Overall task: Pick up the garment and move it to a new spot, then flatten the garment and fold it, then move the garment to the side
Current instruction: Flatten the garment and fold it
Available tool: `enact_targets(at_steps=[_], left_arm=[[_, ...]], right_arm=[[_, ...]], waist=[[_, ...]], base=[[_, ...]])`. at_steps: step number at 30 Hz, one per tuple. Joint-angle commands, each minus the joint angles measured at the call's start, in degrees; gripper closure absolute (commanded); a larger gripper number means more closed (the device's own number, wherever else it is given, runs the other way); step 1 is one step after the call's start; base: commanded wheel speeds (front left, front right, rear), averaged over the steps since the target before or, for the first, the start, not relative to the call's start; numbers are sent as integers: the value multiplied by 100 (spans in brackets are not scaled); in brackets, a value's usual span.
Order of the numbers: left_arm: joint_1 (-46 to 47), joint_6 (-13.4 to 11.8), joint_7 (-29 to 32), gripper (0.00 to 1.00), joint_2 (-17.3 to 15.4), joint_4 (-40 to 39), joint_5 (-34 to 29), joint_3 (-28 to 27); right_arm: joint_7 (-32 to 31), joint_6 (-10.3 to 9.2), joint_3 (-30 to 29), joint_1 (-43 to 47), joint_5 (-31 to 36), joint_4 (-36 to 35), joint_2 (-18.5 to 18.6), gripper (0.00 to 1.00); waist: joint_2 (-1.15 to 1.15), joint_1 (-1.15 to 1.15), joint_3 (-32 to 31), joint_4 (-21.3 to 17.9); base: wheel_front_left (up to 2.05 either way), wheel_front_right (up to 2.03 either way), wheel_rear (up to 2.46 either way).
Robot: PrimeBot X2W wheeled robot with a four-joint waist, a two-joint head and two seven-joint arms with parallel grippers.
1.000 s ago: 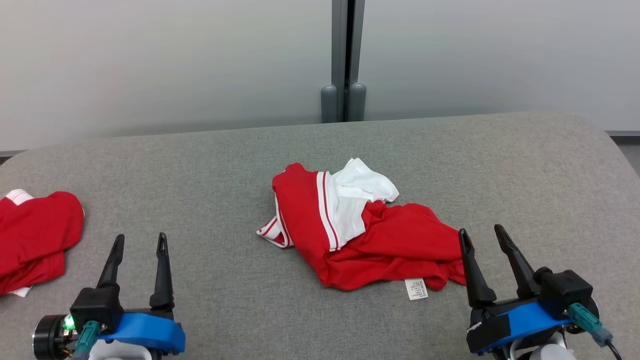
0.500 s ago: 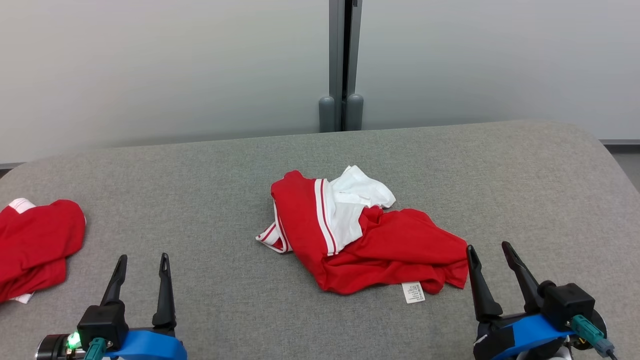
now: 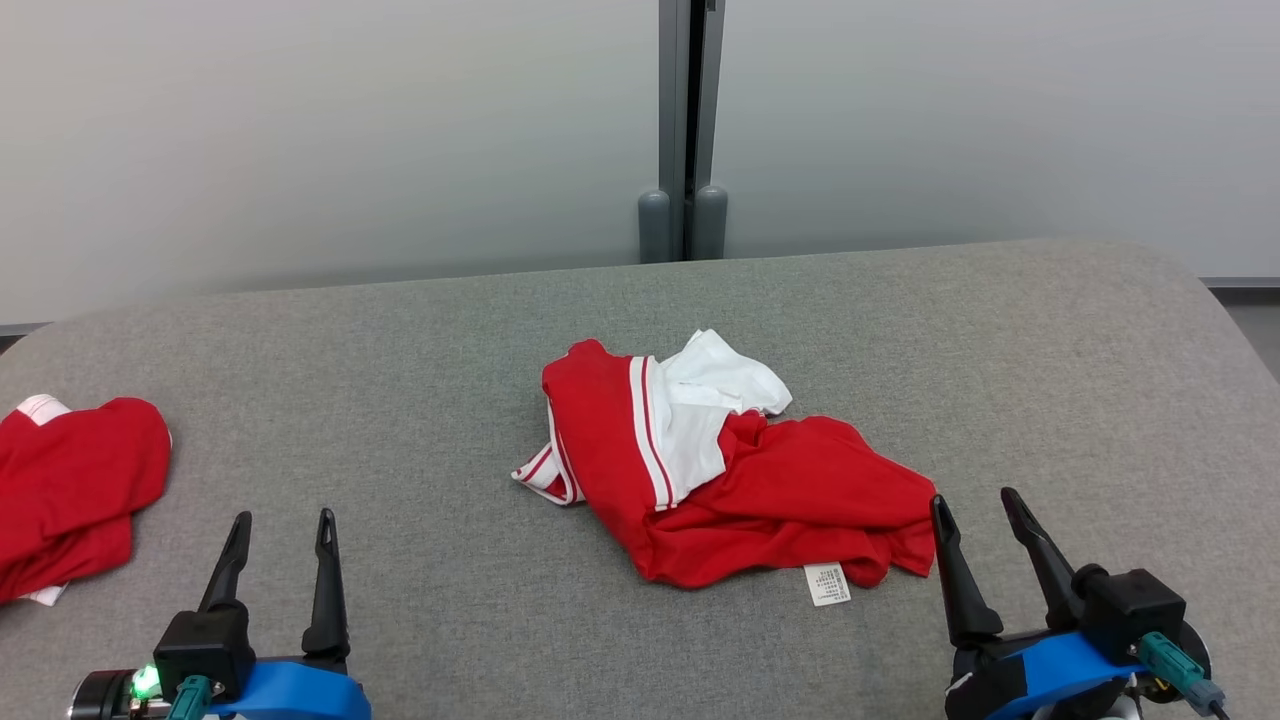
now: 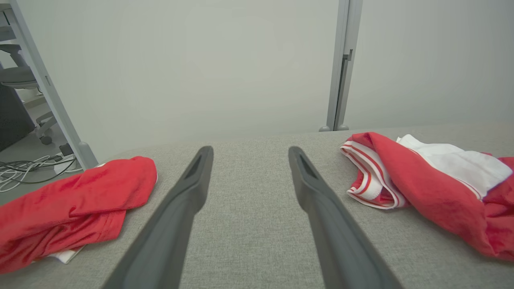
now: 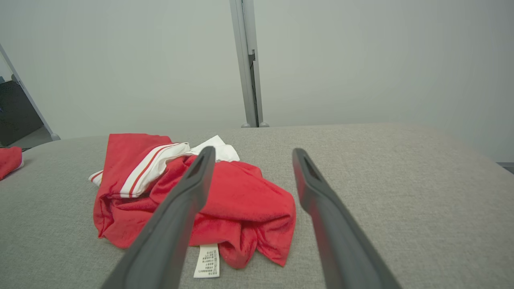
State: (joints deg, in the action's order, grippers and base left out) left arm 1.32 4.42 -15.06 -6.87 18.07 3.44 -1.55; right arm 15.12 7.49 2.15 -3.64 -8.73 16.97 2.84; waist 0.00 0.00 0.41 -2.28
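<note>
A: Where is the crumpled garment point(image 3: 760, 500) laid?
B: On the padded table point(image 3: 450, 330), ahead and left of the right gripper's point(image 3: 972, 497) parted jaws, its right edge just beside them.
A: And the care label point(image 3: 826, 583)?
B: It is seen at that garment's near edge, left of those jaws.
A: The second garment point(image 3: 70, 480)?
B: It is laid left of the left gripper's point(image 3: 284, 516) parted jaws, well apart from the first.

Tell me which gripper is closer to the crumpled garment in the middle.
Right. The right gripper sits open just beside the right edge of the garment; the left gripper is open well off to its left, nearer the other red garment.
</note>
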Motion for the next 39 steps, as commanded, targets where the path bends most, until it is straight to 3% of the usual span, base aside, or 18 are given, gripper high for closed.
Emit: enact_targets(at_steps=[1,24,33,39], left_arm=[[62,8,-17,0,12,7,-27,-35],[131,95,-18,0,61,36,-96,-109],[260,121,-18,0,85,12,-121,-56],[462,165,-18,0,92,-2,-128,22]], right_arm=[[6,1,2,18,14,13,9,0],[6,1,-8,-16,34,102,9,0],[6,1,-177,-751,306,307,214,0],[5,1,-133,-1251,278,897,379,0]], waist=[[0,0,-1,-1],[0,0,18,-70],[0,0,173,-20],[0,0,420,139]], base=[[0,0,0],[0,0,0],[0,0,0],[0,0,0]])
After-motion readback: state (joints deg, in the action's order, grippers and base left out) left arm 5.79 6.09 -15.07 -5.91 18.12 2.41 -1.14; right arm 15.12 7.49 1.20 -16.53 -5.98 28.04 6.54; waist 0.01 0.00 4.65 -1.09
